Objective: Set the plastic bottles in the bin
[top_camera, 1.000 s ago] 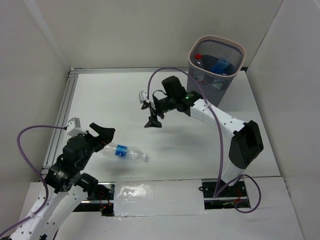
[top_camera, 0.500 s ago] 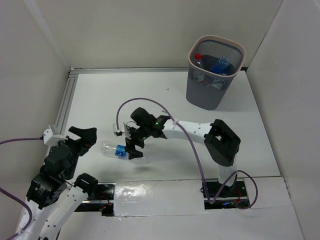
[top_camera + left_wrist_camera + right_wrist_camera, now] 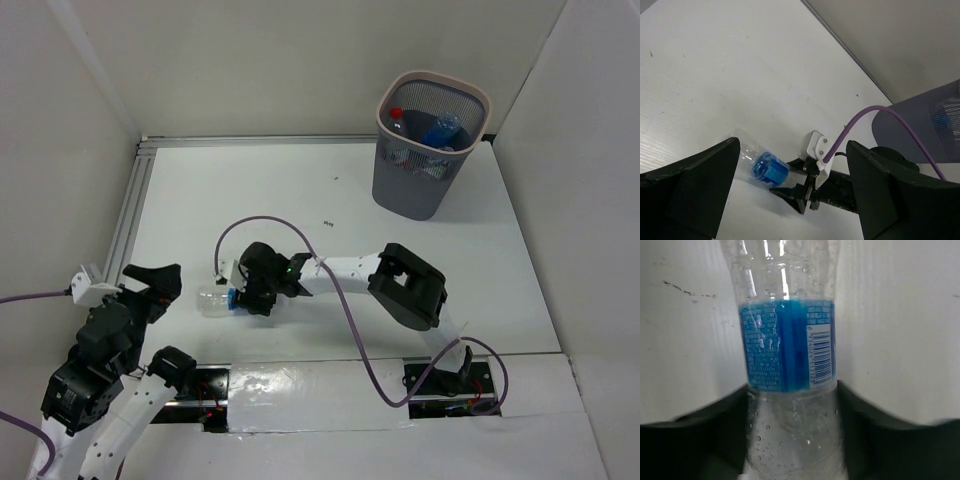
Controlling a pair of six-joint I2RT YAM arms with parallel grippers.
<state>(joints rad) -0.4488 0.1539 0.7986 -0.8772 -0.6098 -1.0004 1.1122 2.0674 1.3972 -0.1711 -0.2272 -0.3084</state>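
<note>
A clear plastic bottle (image 3: 213, 299) with a blue label lies on its side on the white table, left of centre. My right gripper (image 3: 250, 297) reaches low over it. In the right wrist view its dark fingers (image 3: 715, 425) press both sides of the bottle (image 3: 787, 355) just below the label. My left gripper (image 3: 150, 283) stands open to the left of the bottle and apart from it; its view shows the bottle (image 3: 762, 167) between and beyond its fingers. The grey mesh bin (image 3: 432, 76) at the back right holds a red-capped bottle (image 3: 396, 113) and a blue-labelled one (image 3: 440, 130).
White walls close in the table on the left, back and right. A metal rail (image 3: 130, 215) runs along the left edge. The right arm's purple cable (image 3: 260, 222) loops above the gripper. The bin's side (image 3: 935, 125) shows in the left wrist view.
The right arm swept from mid-table down and left onto the bottle and closed its jaws on it. The left arm drew back toward the left front, still open.
</note>
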